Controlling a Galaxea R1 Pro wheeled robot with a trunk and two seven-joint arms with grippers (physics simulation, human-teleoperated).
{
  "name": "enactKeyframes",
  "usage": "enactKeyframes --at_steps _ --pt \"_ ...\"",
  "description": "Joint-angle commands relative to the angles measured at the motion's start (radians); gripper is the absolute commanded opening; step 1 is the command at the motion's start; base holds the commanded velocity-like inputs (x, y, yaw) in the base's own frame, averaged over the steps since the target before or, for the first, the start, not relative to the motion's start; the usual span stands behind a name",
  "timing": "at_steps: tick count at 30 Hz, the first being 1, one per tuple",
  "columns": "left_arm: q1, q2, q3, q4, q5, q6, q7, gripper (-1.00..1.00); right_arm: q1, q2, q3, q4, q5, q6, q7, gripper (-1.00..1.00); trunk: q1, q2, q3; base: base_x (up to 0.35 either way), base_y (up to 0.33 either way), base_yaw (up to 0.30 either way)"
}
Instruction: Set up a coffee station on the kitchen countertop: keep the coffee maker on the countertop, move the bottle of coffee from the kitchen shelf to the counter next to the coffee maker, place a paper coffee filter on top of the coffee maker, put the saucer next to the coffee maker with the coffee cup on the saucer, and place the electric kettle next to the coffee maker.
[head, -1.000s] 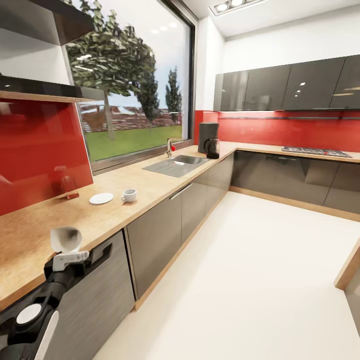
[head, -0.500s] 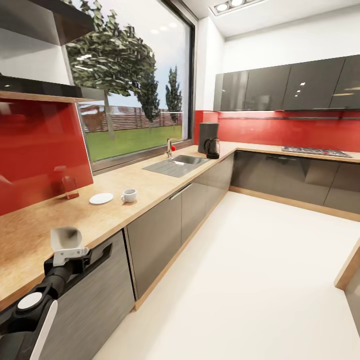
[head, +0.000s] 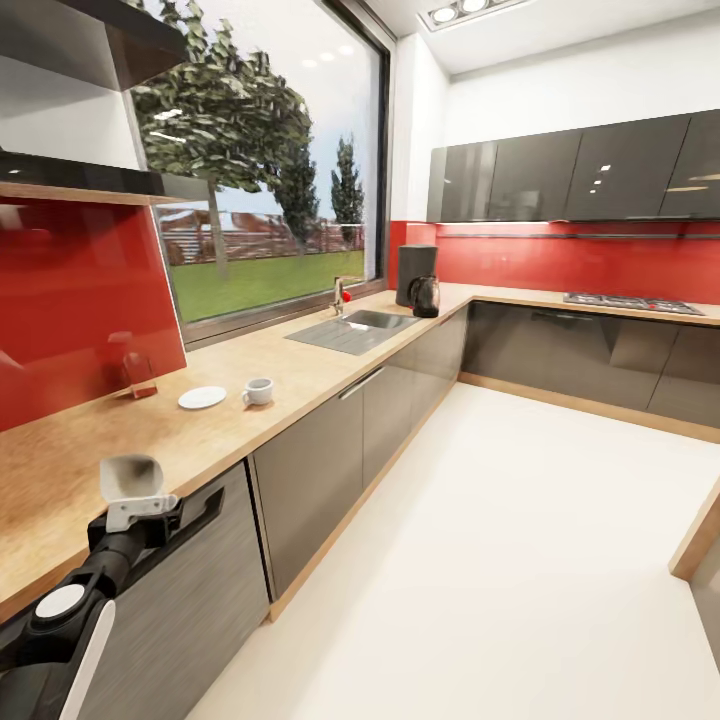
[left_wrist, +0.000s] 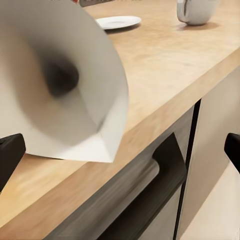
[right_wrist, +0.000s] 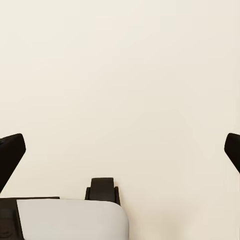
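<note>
The paper coffee filter, a pale cone, stands just ahead of my left gripper at the near edge of the kitchen countertop. In the left wrist view the filter looms large between the fingers of the left gripper, which are wide apart; contact is unclear. Farther along lie the saucer and, beside it, the coffee cup. The coffee maker and electric kettle stand together in the far corner. My right gripper hangs open over bare floor. The bottle of coffee is out of view.
A sink with a tap is set in the worktop under the window. A hob sits on the right run. Dark cabinets line the worktop's front. Pale floor stretches ahead, with a wooden table edge at right.
My left arm has risen slightly behind the filter. The filter, saucer and cup have stayed where they were.
</note>
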Motion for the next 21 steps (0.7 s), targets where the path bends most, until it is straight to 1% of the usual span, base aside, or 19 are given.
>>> enactKeyframes --at_steps 1,8,14,21 --pt "-0.001 0.000 0.000 -0.001 0.000 0.006 -0.001 1.00 -0.001 0.000 0.001 0.001 0.001 -0.002 0.000 1.00 0.000 -0.001 -0.001 0.124 0.000 0.000" --pt "-0.005 0.000 0.000 -0.001 0.000 0.005 -0.001 1.00 -0.001 0.000 0.001 0.001 0.001 -0.002 0.000 1.00 0.000 -0.001 -0.001 0.059 0.000 0.000" --pt "-0.007 0.000 0.000 -0.001 0.000 0.005 -0.001 1.00 -0.001 0.000 0.001 0.001 0.001 -0.002 0.000 1.00 0.000 -0.001 -0.001 0.126 0.000 0.000" --pt "-0.007 0.000 0.001 -0.001 0.000 0.005 -0.001 1.00 -0.001 0.000 0.001 0.001 0.001 -0.002 0.000 1.00 0.000 -0.001 -0.001 0.035 -0.008 0.000"
